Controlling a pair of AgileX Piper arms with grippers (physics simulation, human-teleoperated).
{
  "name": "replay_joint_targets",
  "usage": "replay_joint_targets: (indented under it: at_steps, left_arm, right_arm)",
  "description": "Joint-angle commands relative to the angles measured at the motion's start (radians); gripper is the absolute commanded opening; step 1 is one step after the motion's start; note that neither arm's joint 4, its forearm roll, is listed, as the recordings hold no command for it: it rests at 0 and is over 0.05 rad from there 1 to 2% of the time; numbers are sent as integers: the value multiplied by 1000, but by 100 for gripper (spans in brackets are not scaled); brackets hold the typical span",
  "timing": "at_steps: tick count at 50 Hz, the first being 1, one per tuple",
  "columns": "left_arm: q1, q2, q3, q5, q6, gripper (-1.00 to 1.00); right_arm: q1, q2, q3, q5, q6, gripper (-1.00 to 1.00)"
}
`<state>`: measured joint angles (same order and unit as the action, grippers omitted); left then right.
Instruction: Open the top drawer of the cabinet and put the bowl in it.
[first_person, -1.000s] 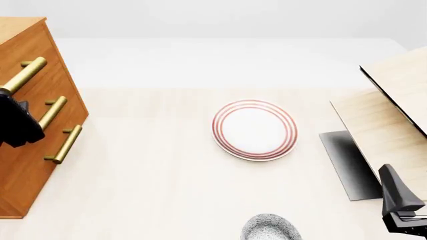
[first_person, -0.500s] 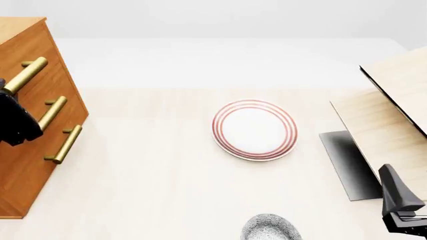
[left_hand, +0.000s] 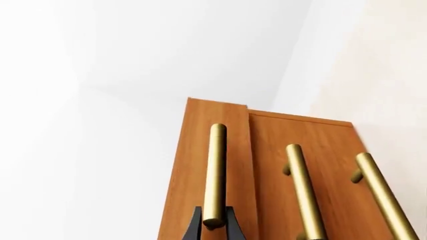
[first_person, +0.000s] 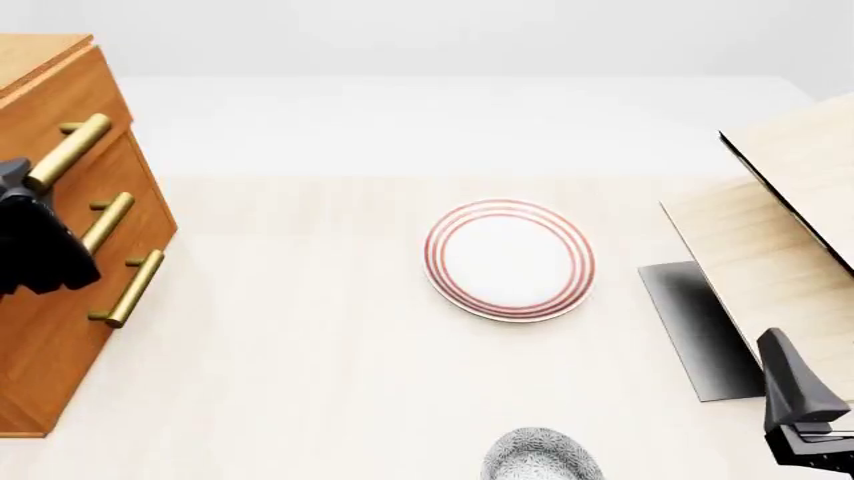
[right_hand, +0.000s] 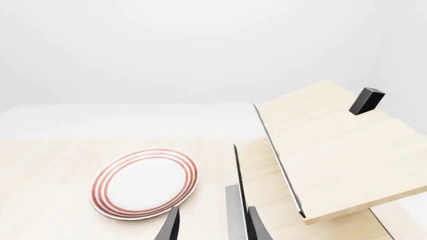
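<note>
The orange-brown cabinet (first_person: 54, 330) stands at the table's left edge. Its top drawer (first_person: 67, 95) juts out a little past the two lower drawer fronts. My left gripper (first_person: 24, 190) is shut on the near end of that drawer's brass handle (first_person: 70, 148). In the left wrist view the handle (left_hand: 215, 170) runs between the black fingertips (left_hand: 195, 226) of my left gripper (left_hand: 213, 226). The speckled bowl (first_person: 541, 458) sits at the front edge of the table, cut off by the frame. My right gripper (first_person: 801, 415) hovers open at the front right, and it (right_hand: 212, 227) holds nothing.
A white plate with red rings (first_person: 509, 259) lies mid-table, between cabinet and right arm. Tilted pale wood panels (first_person: 787, 200) and a dark grey slab (first_person: 694, 330) fill the right side. A small black block (right_hand: 367, 100) sits on the upper panel.
The top drawer has slid a little way out of the cabinet. My left gripper came with it, still on the handle. The right arm, plate and bowl are unmoved.
</note>
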<state>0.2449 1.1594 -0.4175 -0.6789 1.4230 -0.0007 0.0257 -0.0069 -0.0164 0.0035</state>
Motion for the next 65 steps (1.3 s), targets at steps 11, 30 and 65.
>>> replay_joint_targets:
  at_steps: [11,30,65]
  left_arm:
    - [-58,6,9,-34,15,-100]
    - [-135,22,-17,-21,22,-100]
    - [-257,-52,-41,55,18,-100]
  right_arm:
    - [0,-6,1,4,-1,100]
    - [0,-6,1,4,-1,100]
    - [0,-6,1,4,-1,100]
